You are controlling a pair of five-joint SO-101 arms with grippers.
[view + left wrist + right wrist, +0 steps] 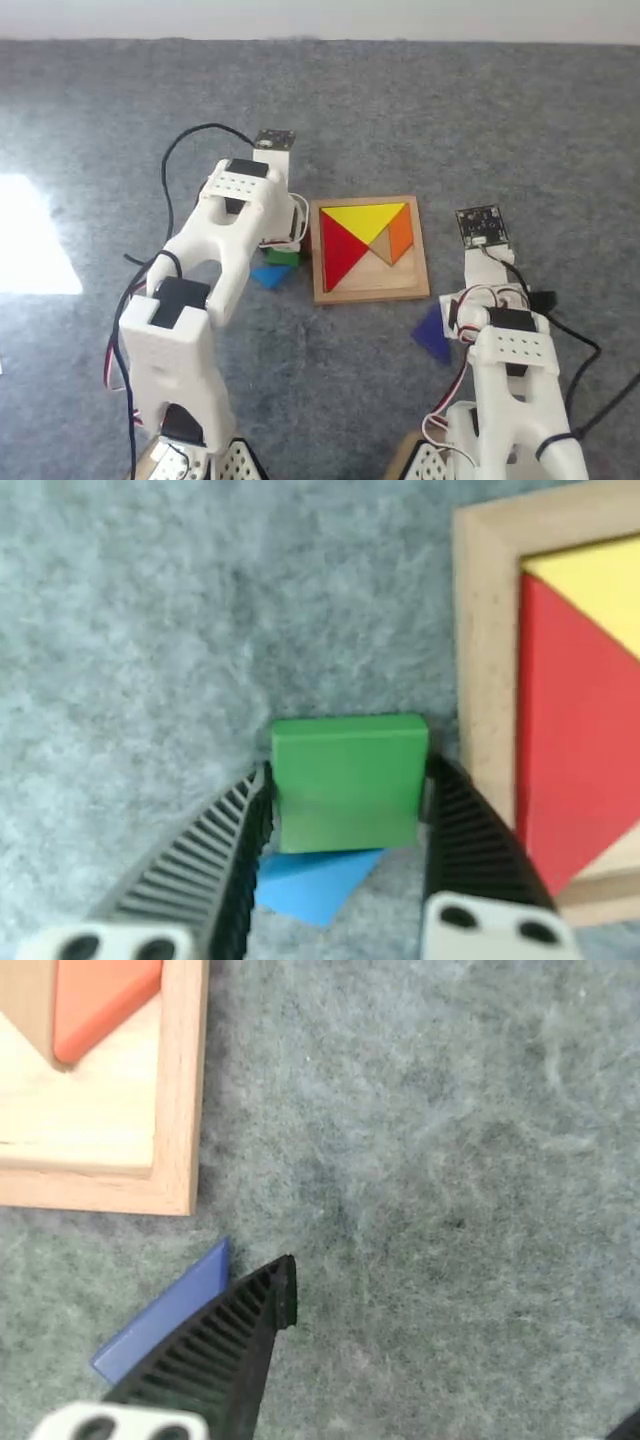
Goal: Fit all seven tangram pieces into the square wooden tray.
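Four pieces, yellow (365, 218), red (340, 255), orange and tan, lie in the wooden tray (368, 294) seen from above. Left wrist: the left gripper (348, 773) is closed on the green square (348, 805), just beside the tray. Right wrist: the right gripper (450, 1345) is open and empty, near a dark blue piece (165, 1310).

Looks like a robotics lab bench to me; white printed left arm (215, 260) and right arm (515, 350) side by side on a worktop (500, 120) covered in grey felt; loose cables (210, 126) trailing; wooden tray (365, 294) between them; plain pale wall (320, 18) behind.
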